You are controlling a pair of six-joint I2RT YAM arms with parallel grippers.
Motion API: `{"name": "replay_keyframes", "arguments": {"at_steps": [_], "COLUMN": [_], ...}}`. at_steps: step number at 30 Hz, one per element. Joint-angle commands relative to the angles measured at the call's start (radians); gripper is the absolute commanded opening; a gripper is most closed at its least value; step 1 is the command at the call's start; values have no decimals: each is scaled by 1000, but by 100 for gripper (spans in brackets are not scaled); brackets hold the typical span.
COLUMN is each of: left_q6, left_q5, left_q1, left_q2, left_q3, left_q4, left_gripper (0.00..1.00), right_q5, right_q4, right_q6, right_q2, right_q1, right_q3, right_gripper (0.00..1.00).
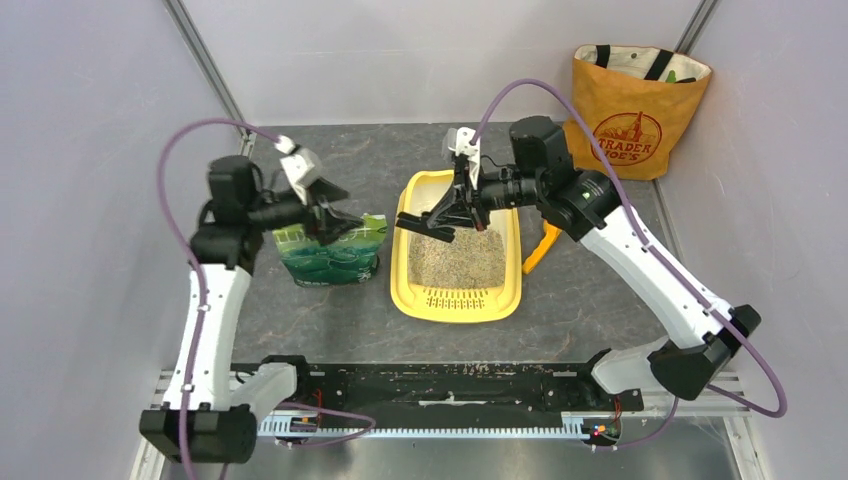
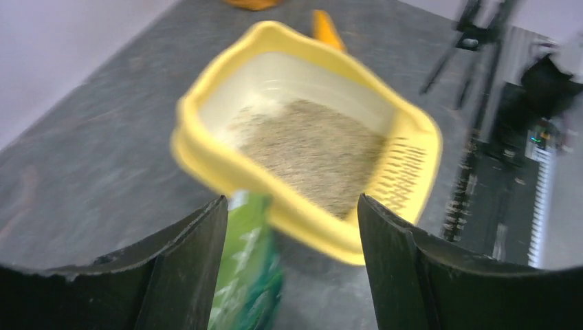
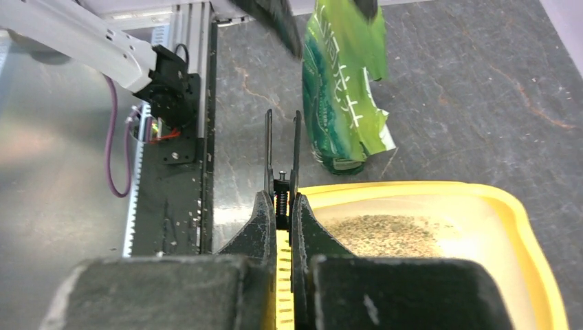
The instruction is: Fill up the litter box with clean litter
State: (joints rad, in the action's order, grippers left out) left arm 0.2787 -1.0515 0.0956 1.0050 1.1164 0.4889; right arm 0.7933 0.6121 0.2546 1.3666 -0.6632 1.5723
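The yellow litter box (image 1: 458, 308) lies mid-table, grate end toward me, with grey-beige clean litter (image 1: 460, 260) covering part of its pale floor. A crinkly green bag (image 1: 330, 258) stands upright to its left. My left gripper (image 1: 340, 215) hovers over the bag top. In the left wrist view this gripper (image 2: 292, 206) is open; the bag (image 2: 247, 275) sits beside the left finger, and the litter box (image 2: 206, 158) and litter (image 2: 309, 148) lie beyond. My right gripper (image 1: 458, 203) hangs over the box's far left part. In its wrist view it (image 3: 278, 203) is shut on a black spring clip (image 3: 282, 151).
An orange scoop (image 1: 540, 248) lies against the box's right side. An orange tote bag (image 1: 630, 110) stands in the far right corner. Grey walls close in the table on three sides. A black rail (image 1: 430, 385) with both arm bases runs along the near edge.
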Motion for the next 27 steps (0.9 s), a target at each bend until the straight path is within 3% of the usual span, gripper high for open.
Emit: {"name": "replay_keyframes", "arguments": {"at_steps": [1,5,6,12,27], "left_q6": [643,1189,1238,1418,1530], "left_q5": [-47,38,59,116,143], "left_q1": [-229,-357,-376,-428,-428], "left_q2": [107,307,343,397,437], "left_q3": [247,460,491,486,347], "left_q4": [619,1116,1157,1157,1140], "left_gripper": [75,71,71,71,68], "right_q5": [-39,-37,-40,-63,-112], "right_q4": [41,53,58,69,31], "right_q6": [122,221,234,289,449], "right_q2": [77,192,233,407,577], "right_q1": [5,4,3,-24,-137], "right_q3": [99,199,239,400,426], "right_gripper": [0,0,0,0,0]}}
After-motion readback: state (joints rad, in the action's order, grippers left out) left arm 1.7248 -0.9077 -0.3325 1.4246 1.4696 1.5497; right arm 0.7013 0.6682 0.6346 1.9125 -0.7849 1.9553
